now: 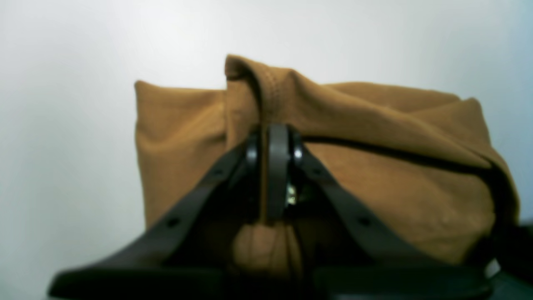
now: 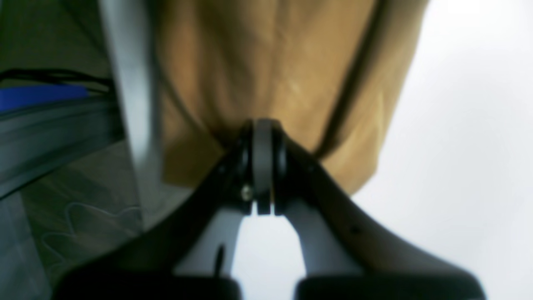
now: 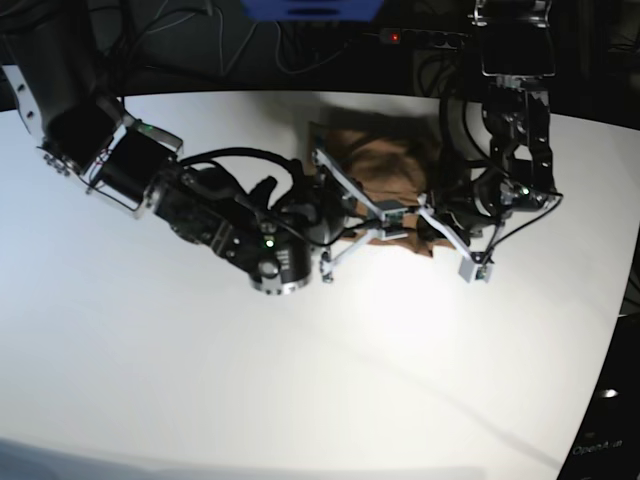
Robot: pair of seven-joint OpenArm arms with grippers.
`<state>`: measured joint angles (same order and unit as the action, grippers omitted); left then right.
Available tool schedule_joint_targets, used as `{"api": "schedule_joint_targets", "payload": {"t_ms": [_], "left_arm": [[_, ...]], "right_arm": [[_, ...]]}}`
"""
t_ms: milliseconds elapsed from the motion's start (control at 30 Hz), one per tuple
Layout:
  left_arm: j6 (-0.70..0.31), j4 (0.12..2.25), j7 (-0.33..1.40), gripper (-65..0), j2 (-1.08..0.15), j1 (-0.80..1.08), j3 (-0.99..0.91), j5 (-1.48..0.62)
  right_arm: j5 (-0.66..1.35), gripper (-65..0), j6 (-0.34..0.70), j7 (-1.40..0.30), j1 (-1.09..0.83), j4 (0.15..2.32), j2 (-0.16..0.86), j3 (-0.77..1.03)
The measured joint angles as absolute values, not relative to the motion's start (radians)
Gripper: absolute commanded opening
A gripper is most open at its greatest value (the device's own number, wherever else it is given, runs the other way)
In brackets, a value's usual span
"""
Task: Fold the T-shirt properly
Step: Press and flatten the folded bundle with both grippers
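The tan-brown T-shirt [image 3: 380, 160] lies bunched in a small folded heap at the far middle of the white table [image 3: 300, 380]. My two grippers meet at its near edge. The left gripper [image 1: 277, 137] is shut on a stitched hem of the T-shirt [image 1: 374, 187], with cloth draped over its fingertips; in the base view the left gripper [image 3: 420, 224] reaches in from the right. The right gripper [image 2: 262, 133] is shut on nothing, above the T-shirt [image 2: 250, 62], and in the base view the right gripper [image 3: 395, 222] comes in from the left. Both arms hide part of the cloth.
The right arm's bulky black body [image 3: 200, 215] lies across the table's left half. Behind the far edge are cables, a power strip with a red light [image 3: 395, 37] and a blue object [image 3: 310, 8]. The table's edge [image 2: 129, 104] shows left of the cloth in the right wrist view.
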<state>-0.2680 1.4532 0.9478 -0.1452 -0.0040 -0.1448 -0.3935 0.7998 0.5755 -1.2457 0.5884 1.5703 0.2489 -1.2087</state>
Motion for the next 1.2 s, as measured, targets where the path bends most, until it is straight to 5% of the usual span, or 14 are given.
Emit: {"api": "schedule_joint_targets", "payload": {"t_ms": [500,1100,1200], "left_arm": [[-0.279,1.425,0.855,-62.8,-0.183,0.026,-0.146,-0.424],[-0.257,1.766,1.183,-62.8,-0.147,-0.001,-0.175,-0.428],[-0.257,1.805,1.233,-62.8,-0.136,0.030,-0.178,-0.422]], "right_arm": [[0.793,-65.0,0.575,-1.266,0.607,1.647,0.315,-1.145],[0.678,-65.0,0.579,-1.246,0.557,1.649,0.366,-1.146],[0.667,-65.0,0.641,-1.243,0.548,1.649,0.402,-1.146]]}}
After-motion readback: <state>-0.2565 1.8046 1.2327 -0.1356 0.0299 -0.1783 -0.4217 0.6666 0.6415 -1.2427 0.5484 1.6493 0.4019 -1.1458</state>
